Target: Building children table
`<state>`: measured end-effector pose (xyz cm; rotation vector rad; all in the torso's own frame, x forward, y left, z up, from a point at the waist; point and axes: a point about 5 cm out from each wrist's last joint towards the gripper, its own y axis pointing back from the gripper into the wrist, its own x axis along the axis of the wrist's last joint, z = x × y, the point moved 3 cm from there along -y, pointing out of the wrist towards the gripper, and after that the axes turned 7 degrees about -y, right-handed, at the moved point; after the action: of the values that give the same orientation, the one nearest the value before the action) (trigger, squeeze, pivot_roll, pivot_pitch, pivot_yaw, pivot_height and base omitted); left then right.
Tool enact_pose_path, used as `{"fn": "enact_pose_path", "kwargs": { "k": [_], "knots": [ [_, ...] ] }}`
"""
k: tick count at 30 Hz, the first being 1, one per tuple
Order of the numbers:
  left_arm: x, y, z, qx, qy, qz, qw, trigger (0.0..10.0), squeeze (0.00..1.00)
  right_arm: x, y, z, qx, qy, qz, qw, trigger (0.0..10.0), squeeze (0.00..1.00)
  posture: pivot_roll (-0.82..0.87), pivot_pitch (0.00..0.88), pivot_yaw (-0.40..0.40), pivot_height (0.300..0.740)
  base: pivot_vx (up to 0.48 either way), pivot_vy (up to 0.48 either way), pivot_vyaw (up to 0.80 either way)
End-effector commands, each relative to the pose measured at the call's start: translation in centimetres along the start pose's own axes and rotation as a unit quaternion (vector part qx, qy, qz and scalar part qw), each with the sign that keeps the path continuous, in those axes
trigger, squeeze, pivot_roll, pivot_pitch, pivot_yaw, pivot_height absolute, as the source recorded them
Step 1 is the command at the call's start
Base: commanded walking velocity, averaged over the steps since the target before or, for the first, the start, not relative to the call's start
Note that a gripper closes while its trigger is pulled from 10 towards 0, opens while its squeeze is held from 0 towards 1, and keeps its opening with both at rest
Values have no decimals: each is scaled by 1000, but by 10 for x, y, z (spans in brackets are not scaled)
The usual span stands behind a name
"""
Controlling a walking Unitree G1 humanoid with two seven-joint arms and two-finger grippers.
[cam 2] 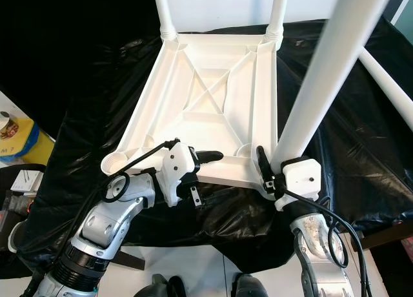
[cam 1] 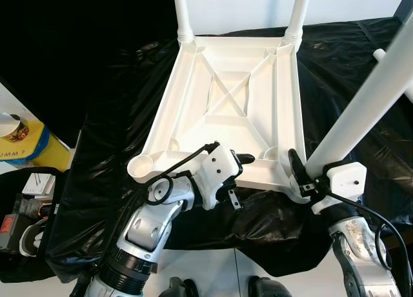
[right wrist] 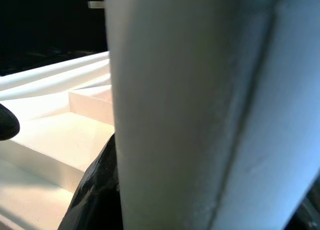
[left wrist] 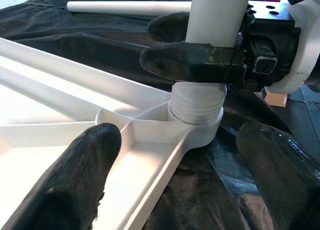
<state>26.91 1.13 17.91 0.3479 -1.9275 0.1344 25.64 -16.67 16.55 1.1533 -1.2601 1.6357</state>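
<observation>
The white table top (cam 1: pixel 226 97) lies upside down on a black sheet (cam 1: pixel 110 116). Two white legs (cam 1: pixel 182 13) (cam 1: pixel 298 13) stand in its far corners. At the near right corner a third white leg (cam 1: pixel 368 97) stands tilted in its socket (left wrist: pixel 196 107); my right gripper (cam 1: pixel 302 174) is shut on it just above the socket. My left gripper (cam 1: pixel 239 179) is open at the top's near edge, one finger (left wrist: pixel 75 190) over the ribbed inside, the other finger (left wrist: pixel 280 175) outside over the sheet. The near left socket (cam 1: pixel 142 164) holds nothing.
A loose white leg (cam 2: pixel 387 84) lies on the sheet at the right. At the left stand a yellow box (cam 1: pixel 29 148) and an open black case (cam 1: pixel 26 213) with small items. White wall behind the table.
</observation>
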Motion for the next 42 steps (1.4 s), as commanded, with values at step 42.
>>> {"fn": "enact_pose_path", "kwargs": {
  "k": [42],
  "knots": [
    [6,2,1,4,-5,0,1000,10000,0,-51,11,12,-163,-59,-123,977,10000,0,-145,158,71,740,0,0,0]
  ]
}}
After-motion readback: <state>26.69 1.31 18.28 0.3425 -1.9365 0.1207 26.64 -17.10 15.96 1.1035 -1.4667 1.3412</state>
